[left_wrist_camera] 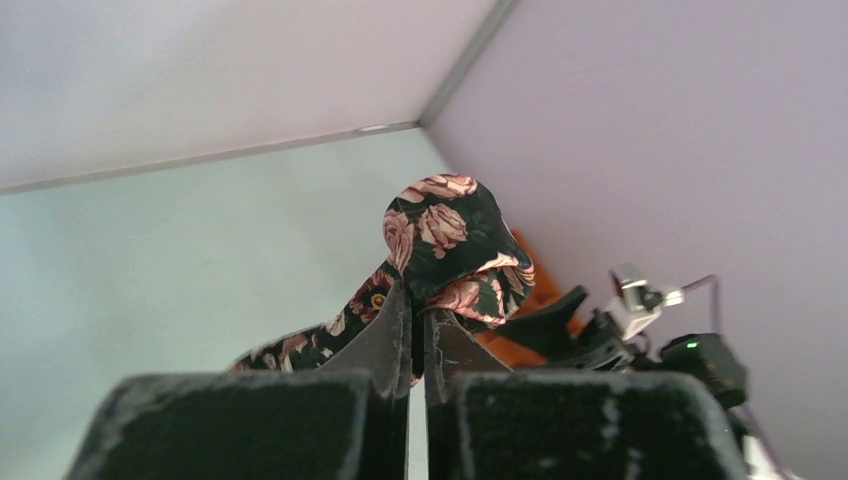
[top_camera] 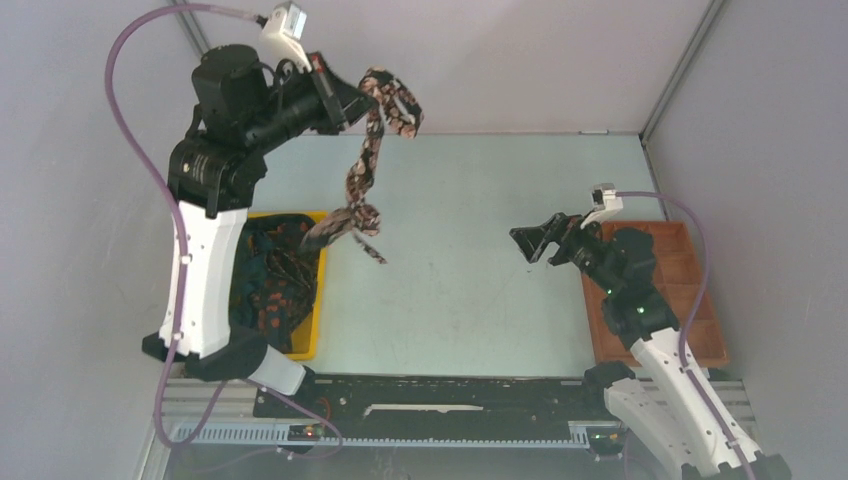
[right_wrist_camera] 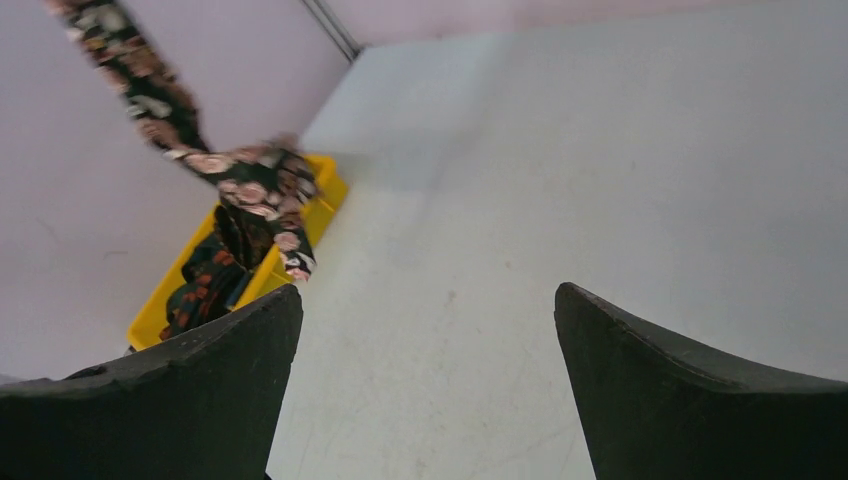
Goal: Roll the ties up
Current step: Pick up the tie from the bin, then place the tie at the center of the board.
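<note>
My left gripper (top_camera: pixel 352 101) is raised high at the back left, shut on a black tie with pinkish flowers (top_camera: pixel 362 165). The tie loops over the fingertips and hangs down, its lower end bunched just above the yellow bin's corner. In the left wrist view the folded tie (left_wrist_camera: pixel 446 238) is pinched between the closed fingers of the left gripper (left_wrist_camera: pixel 418 300). More dark patterned ties (top_camera: pixel 272 282) lie heaped in the bin. My right gripper (top_camera: pixel 531 243) hovers over the table's right half, open and holding nothing. In the right wrist view the right gripper (right_wrist_camera: pixel 425 300) faces bare table, with the hanging tie (right_wrist_camera: pixel 250 185) off to the upper left.
The yellow bin (top_camera: pixel 314 318) stands at the table's left, beside the left arm. A brown compartment tray (top_camera: pixel 698 300) sits at the right edge under the right arm. Pale walls close the table at the back and on both sides.
</note>
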Controlling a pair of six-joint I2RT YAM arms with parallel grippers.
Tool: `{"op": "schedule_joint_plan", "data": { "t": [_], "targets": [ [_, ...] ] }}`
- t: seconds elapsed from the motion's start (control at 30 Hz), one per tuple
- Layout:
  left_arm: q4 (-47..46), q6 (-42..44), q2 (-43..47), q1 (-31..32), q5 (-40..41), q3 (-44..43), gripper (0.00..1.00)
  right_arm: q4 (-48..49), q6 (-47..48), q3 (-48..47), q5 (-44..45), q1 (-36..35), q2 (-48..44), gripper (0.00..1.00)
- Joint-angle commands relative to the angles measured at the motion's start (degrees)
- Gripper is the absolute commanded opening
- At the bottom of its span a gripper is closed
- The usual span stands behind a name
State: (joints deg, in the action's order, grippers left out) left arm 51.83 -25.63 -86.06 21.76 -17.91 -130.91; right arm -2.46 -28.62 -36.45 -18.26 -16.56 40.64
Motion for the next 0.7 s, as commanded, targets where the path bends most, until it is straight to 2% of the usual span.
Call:
{"op": "schedule_joint_plan", "data": {
  "t": [0.0, 0.13, 0.2, 0.27, 0.33, 0.4, 0.53, 0.67],
  "targets": [
    [-11.03, -9.48, -6.63, 0.65, -12.85, -10.40, 0.00, 8.59, 2.10, -1.25, -2.64, -0.31, -4.20, 1.00],
    [-27.38, -21.88, -9.90, 0.92, -23.84, -9.71, 0.00, 10.94, 3.07, -2.30, -4.56, -0.29, -6.24, 1.00],
    [-30.03, -24.00, -10.62, 1.57, -27.68, -8.20, 0.00, 11.65, 3.58, -2.40, -6.20, -0.27, -7.07, 1.00],
    [-29.88, -22.13, -8.64, 2.18, -29.12, -2.52, 0.00, 10.91, 4.23, -2.40, -7.52, -0.38, -7.98, 1.00],
    [-30.36, -18.45, -4.02, 2.57, -28.63, 8.30, 0.00, 9.47, 5.09, -2.32, -8.32, -0.64, -8.74, 1.00],
    [-33.87, -16.39, 1.75, 2.71, -26.91, 22.74, 0.00, 8.35, 5.77, -1.83, -8.68, -1.11, -9.22, 1.00],
    [-45.59, -18.84, 10.91, 2.76, -25.93, 50.02, 0.00, 7.04, 6.28, 0.46, -9.39, -3.15, -9.17, 1.00],
    [-54.17, -21.61, 15.78, 2.99, -25.47, 69.10, 0.00, 5.81, 5.71, 3.09, -7.82, -6.55, -8.29, 0.99]
  ]
}}
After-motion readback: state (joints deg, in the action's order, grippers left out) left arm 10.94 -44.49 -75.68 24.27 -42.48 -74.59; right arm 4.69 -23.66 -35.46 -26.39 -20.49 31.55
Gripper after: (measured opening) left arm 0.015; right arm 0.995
